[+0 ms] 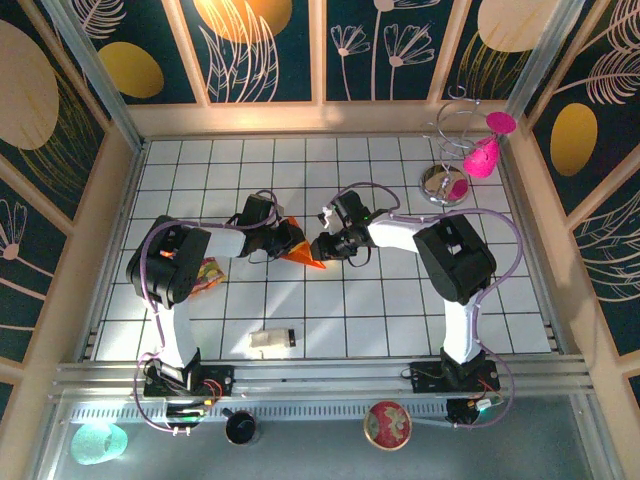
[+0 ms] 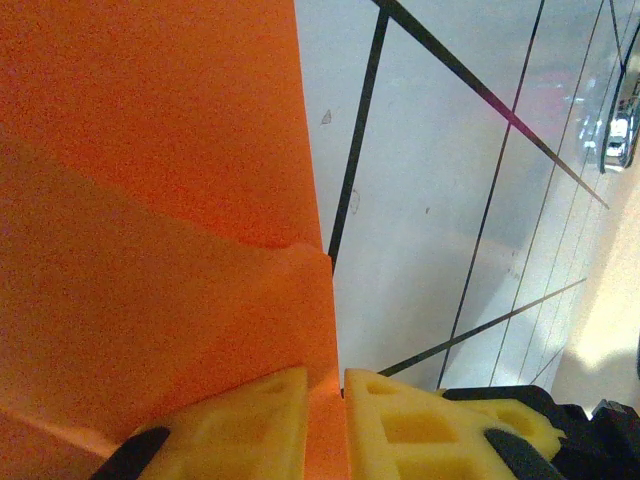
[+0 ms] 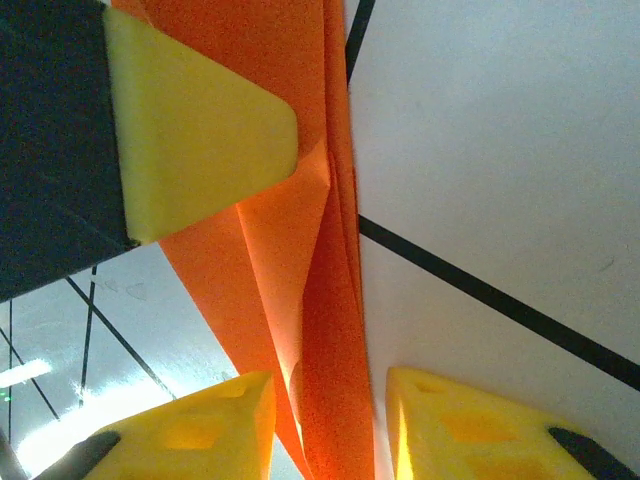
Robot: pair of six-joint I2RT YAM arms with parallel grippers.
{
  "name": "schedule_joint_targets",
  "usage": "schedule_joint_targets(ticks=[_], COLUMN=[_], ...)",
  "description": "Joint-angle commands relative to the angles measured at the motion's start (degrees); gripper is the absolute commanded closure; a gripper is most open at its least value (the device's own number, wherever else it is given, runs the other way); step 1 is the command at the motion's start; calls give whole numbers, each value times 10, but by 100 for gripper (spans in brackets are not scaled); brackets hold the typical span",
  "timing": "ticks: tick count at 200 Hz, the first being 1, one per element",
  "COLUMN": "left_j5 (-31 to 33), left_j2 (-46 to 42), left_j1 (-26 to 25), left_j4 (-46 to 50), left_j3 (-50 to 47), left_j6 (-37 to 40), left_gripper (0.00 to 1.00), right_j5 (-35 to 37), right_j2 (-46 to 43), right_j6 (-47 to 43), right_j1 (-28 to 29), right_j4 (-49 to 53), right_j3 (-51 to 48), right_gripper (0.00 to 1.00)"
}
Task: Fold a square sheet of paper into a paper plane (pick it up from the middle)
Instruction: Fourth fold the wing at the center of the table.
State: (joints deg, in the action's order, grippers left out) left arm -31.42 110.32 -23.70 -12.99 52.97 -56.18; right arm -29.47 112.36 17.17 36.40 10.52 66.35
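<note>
The bright orange paper is folded into a narrow, layered, pointed shape and is held mid-table between both arms. My left gripper is shut on it. In the left wrist view its yellow fingertips pinch the paper's edge, with the gripper almost fully closed. My right gripper faces it from the right. In the right wrist view that gripper stands open around the hanging folds, with a gap on the right side. A left-arm finger shows at the upper left.
A multicoloured crinkled wrapper lies by the left arm. A small beige block sits near the front edge. A wire stand on a metal base with a pink piece occupies the back right corner. Walls enclose the tiled table.
</note>
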Motion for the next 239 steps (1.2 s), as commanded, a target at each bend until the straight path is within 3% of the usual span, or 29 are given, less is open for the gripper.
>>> schedule_joint_targets(ticks=[1, 80, 239], left_j5=[8, 12, 45], left_j2=[2, 3, 2], left_j1=[-2, -2, 0], left_j4=[21, 21, 18], left_j3=[11, 7, -7], left_j6=[4, 3, -18], left_gripper=[82, 82, 83], right_j5=[-1, 23, 139], right_j2=[13, 44, 92], right_j6=[-10, -11, -25], right_j1=[4, 8, 49], right_j4=[15, 38, 114], right_j3=[8, 5, 27], right_gripper=[65, 76, 80])
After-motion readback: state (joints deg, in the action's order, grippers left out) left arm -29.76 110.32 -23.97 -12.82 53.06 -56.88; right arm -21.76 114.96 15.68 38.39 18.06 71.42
